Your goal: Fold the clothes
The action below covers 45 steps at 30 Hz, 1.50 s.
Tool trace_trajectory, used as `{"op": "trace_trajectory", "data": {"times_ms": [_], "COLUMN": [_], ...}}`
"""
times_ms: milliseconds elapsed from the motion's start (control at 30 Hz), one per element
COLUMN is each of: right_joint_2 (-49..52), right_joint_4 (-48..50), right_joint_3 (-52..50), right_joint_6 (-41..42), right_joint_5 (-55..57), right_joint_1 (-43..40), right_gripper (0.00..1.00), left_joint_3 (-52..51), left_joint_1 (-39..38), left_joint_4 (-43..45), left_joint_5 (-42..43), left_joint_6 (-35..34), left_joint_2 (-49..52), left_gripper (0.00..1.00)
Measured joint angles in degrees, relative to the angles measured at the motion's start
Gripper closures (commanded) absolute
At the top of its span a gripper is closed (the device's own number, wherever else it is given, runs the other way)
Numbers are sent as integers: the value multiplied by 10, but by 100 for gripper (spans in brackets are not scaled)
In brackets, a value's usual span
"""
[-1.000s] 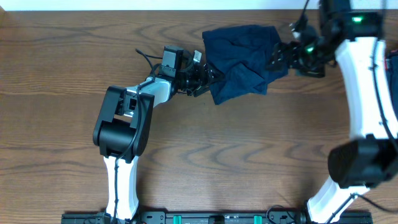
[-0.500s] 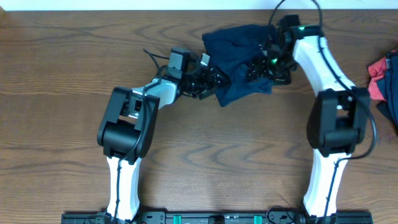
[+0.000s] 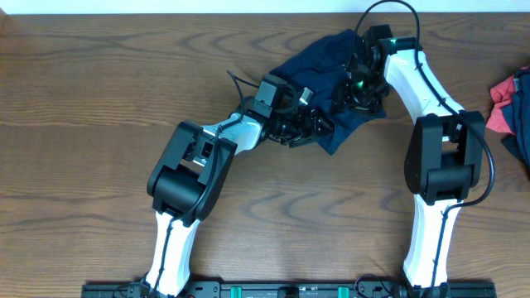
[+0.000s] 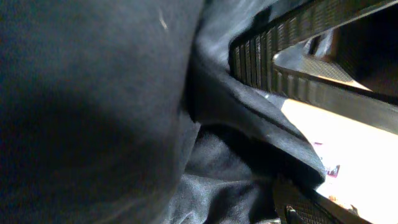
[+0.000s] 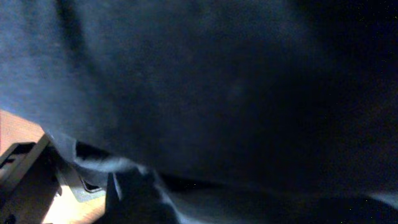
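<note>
The clothes [image 3: 319, 62] are a crumpled dark navy garment at the back middle of the table. My left gripper [image 3: 319, 126] lies against their lower edge. In the left wrist view its ribbed upper finger [image 4: 280, 43] and lower finger [image 4: 305, 208] stand wide apart, with a fold of the clothes [image 4: 236, 124] running between them. My right gripper [image 3: 354, 89] presses into the clothes' right side from above. The right wrist view is almost filled with dark fabric [image 5: 217, 81], which hides most of the jaws.
A red and dark pile of cloth [image 3: 513, 103] lies at the right edge. The wooden table [image 3: 99, 99] stretches left and forward. Both arm bases stand at the front edge.
My left gripper has moved right, and the clothes' lower left corner has gone with it. The right arm has moved down onto the clothes.
</note>
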Motion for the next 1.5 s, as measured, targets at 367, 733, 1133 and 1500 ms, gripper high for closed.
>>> {"op": "trace_trajectory", "data": {"times_ms": [367,733,1133,1500], "right_joint_2": [0,0,0,-2], "right_joint_4": [-15,-89,-60,-89], "right_joint_3": [0,1,3,70], "right_joint_6": [7,139,170,150], "right_joint_5": [0,101,175,191], "right_joint_1": [-23,-23,-54,-95], "right_gripper": [99,99,1,1], "left_joint_3": [0,0,0,0], "left_joint_1": [75,110,108,108], "left_joint_4": [-3,-3,-3,-3], "left_joint_5": [2,-14,-18,-18], "left_joint_6": [0,0,0,0], "left_joint_2": [0,-4,-6,-7], "left_gripper": [22,18,14,14]}}
